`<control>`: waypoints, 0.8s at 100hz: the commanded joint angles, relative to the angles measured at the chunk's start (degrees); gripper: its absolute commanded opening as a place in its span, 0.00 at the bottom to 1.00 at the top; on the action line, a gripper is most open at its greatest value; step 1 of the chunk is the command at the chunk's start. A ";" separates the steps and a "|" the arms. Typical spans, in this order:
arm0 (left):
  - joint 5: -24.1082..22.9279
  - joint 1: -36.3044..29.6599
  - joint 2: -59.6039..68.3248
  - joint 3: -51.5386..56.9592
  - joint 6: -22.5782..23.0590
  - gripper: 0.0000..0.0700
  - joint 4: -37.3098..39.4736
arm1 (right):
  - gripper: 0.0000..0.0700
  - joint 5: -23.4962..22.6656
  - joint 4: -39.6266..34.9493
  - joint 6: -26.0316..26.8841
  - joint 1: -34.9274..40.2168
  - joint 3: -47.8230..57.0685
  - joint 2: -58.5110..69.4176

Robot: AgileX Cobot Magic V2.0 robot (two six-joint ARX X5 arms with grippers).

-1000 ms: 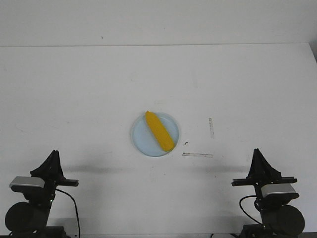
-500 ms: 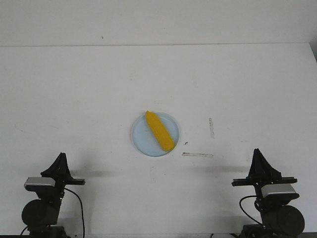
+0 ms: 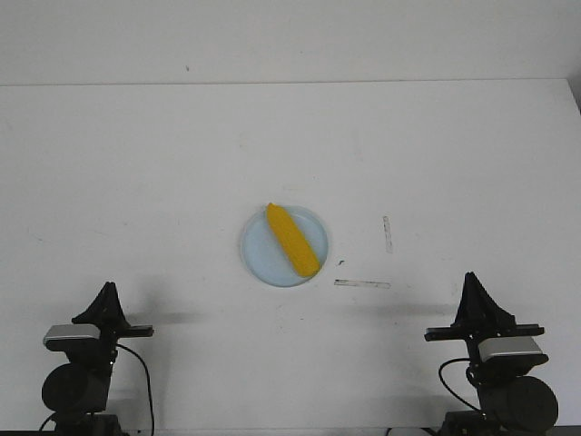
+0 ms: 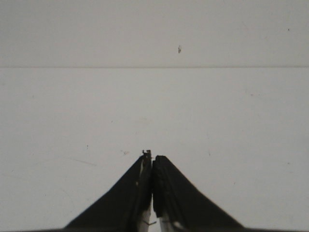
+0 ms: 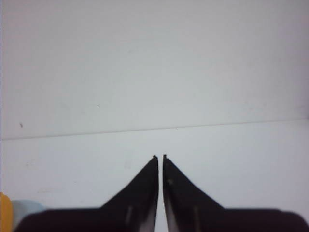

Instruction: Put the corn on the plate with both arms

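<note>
the corn (image 3: pixel 292 240) lies diagonally on the plate (image 3: pixel 259 259), well ahead of both pincers. the left pincer (image 4: pixel 152 157) and right pincer (image 5: pixel 160 158) sit pressed together, holding nothing (both well above the bench (image 3: pixel 136 163)).

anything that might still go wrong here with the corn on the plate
1. The corn lies diagonally on the plate, its lower end at the rim; smooth and round, it might roll off if the table is bumped.
2. The left gripper and right gripper are shut and parked near the front edge, well clear, so any fix would need a full new reach.
</note>
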 commanded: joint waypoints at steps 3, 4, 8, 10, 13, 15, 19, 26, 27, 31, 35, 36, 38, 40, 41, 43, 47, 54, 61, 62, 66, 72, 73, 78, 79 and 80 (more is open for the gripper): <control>0.59 0.00 -0.09 -1.18 -0.35 0.00 1.81 | 0.02 0.00 0.74 0.92 0.04 0.55 0.02; 0.61 0.00 -0.09 -1.18 -0.33 0.00 1.92 | 0.02 0.00 0.74 0.94 0.04 0.55 0.02; 0.70 0.00 -0.09 -1.18 -0.26 0.00 2.49 | 0.02 0.00 0.74 0.92 0.04 0.55 0.02; 0.87 0.00 -0.07 -1.18 -0.26 0.00 2.78 | 0.02 0.00 0.74 0.92 0.04 0.55 0.02; 1.09 0.00 -0.07 -1.18 -0.26 0.00 3.17 | 0.02 0.00 0.74 0.92 0.04 0.55 0.02; 1.20 0.00 -0.07 -1.18 -0.26 0.00 3.43 | 0.02 0.00 0.74 0.92 0.04 0.55 0.02; 1.73 0.00 -0.09 -1.18 -0.26 0.00 3.58 | 0.02 0.00 0.77 0.94 0.04 0.55 0.02; 2.25 0.00 -0.07 -1.18 -0.31 0.00 3.41 | 0.02 0.00 0.74 0.94 0.04 0.55 0.02; 2.25 0.00 -0.07 -1.18 -0.31 0.00 3.39 | 0.02 0.00 0.74 0.92 0.04 0.55 0.02; 2.25 0.00 -0.07 -1.18 -0.31 0.00 3.30 | 0.02 0.00 0.74 0.92 0.04 0.55 0.02; 2.25 0.00 -0.07 -1.18 -0.31 0.00 3.19 | 0.02 0.00 0.74 0.94 0.04 0.55 0.02; 2.25 0.00 -0.07 -1.18 -0.31 0.00 3.17 | 0.02 0.00 0.74 0.94 0.04 0.55 0.02; 2.25 0.00 -0.07 -1.18 -0.31 0.00 3.10 | 0.02 0.00 0.74 0.94 0.04 0.55 0.02; 2.25 0.00 -0.07 -1.18 -0.31 0.00 3.06 | 0.02 0.00 0.74 0.92 0.04 0.55 0.02; 2.25 0.00 -0.07 -1.18 -0.31 0.00 3.06 | 0.02 0.00 0.74 0.94 0.04 0.55 0.02; 2.25 0.00 -0.07 -1.18 -0.31 0.00 3.08 | 0.02 0.00 0.74 0.94 0.04 0.55 0.02; 2.25 0.00 -0.07 -1.18 -0.31 0.00 3.10 | 0.02 0.00 0.74 0.92 0.04 0.55 0.02; 2.25 0.00 -0.07 -1.18 -0.31 0.00 3.08 | 0.02 0.00 0.74 0.94 0.04 0.55 0.02; 2.25 0.00 -0.07 -1.18 -0.31 0.00 3.08 | 0.02 0.00 0.74 0.94 0.04 0.55 0.02; 2.25 0.00 -0.07 -1.18 -0.31 0.00 3.08 | 0.02 -0.02 0.74 0.94 0.04 0.55 0.02; 2.25 0.00 -0.07 -1.18 -0.31 0.00 3.08 | 0.02 0.00 0.77 0.92 0.04 0.55 0.02; 2.25 0.00 -0.07 -1.18 -0.31 0.00 3.08 | 0.02 0.00 0.74 0.94 0.04 0.55 0.02; 2.25 0.00 -0.07 -1.18 -0.31 0.00 3.08 | 0.02 0.00 0.74 0.94 0.04 0.55 0.02; 2.25 0.00 -0.07 -1.18 -0.31 0.00 3.08 | 0.02 0.00 0.74 0.94 0.04 0.55 0.02; 2.25 0.00 -0.07 -1.18 -0.31 0.00 3.08 | 0.02 0.00 0.74 0.94 0.04 0.55 0.02; 2.25 0.00 -0.07 -1.18 -0.31 0.00 3.08 | 0.02 0.00 0.74 0.94 0.04 0.55 0.02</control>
